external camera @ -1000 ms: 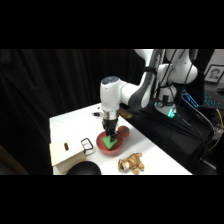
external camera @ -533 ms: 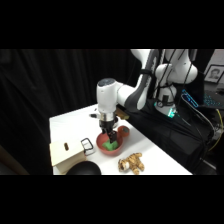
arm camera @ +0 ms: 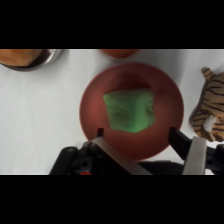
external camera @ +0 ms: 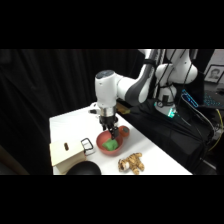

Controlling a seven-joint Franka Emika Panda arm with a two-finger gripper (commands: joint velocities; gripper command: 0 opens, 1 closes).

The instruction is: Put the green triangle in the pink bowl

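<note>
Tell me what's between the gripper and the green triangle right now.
Nothing: in the wrist view the open gripper hangs above the green triangle, which lies in the pink bowl, with only bare bowl surface between them.

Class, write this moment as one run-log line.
green triangle: lying inside pink bowl | gripper: open, empty, above bowl | toy tiger: beside bowl

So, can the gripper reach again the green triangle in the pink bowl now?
Probably yes. The gripper is open right above the pink bowl, and the green triangle lies uncovered inside with nothing on top of it.
</note>
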